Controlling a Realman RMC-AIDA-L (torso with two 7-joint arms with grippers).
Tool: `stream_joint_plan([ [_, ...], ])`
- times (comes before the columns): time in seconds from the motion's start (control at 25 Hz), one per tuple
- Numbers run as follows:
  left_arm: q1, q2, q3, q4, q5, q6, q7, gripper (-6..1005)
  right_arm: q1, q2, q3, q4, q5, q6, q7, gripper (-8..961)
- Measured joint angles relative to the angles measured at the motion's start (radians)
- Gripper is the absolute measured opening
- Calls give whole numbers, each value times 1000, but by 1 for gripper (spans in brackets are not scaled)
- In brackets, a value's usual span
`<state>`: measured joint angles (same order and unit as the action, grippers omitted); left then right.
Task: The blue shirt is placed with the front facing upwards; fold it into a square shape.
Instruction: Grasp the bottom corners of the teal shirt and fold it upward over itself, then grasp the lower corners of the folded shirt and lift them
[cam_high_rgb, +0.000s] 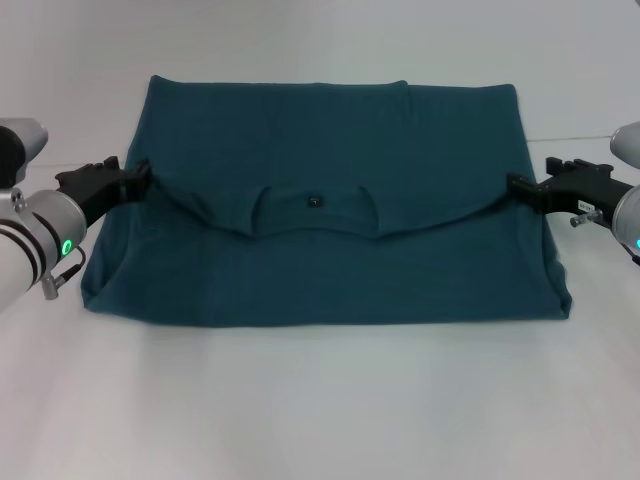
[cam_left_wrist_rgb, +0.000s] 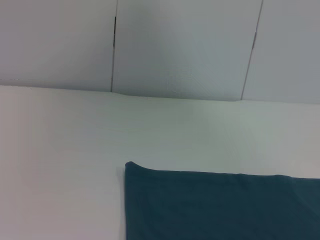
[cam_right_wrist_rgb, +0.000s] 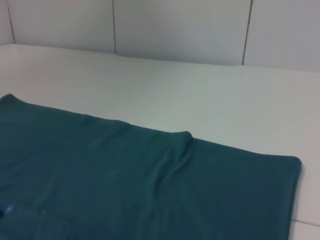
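Observation:
The blue shirt (cam_high_rgb: 330, 280) lies across the white table, its upper part folded forward, so the collar (cam_high_rgb: 312, 212) with a small dark label faces me at mid-shirt. The folded layer's edge rises toward both sides. At its left corner my left gripper (cam_high_rgb: 138, 180) is opening on the cloth. My right gripper (cam_high_rgb: 518, 186) is opening at the right corner. No lettering is legible. The left wrist view has one far corner of the shirt (cam_left_wrist_rgb: 215, 205). The right wrist view looks across the shirt's far edge (cam_right_wrist_rgb: 125, 175). Neither wrist view shows fingers.
The white table (cam_high_rgb: 320, 410) extends in front of the shirt and behind it to a white panelled wall (cam_left_wrist_rgb: 180, 45). Nothing else lies on the table.

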<state>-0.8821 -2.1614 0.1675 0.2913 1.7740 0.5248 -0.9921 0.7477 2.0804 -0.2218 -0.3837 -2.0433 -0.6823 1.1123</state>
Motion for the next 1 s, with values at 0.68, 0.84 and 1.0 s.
stream_joint_plan([
  [0.68, 15, 8, 4, 23, -1, 39, -46, 710, -4, -6, -23, -21, 42, -12, 52, 789],
  [0.84, 54, 26, 106, 63, 7, 112, -227, 882, -35, -4, -84, -85, 39, -92, 112, 788],
  [1.0, 116, 53, 244, 118, 7, 225, -422, 878, -85, 4, -140, -166, 38, -198, 159, 788],
])
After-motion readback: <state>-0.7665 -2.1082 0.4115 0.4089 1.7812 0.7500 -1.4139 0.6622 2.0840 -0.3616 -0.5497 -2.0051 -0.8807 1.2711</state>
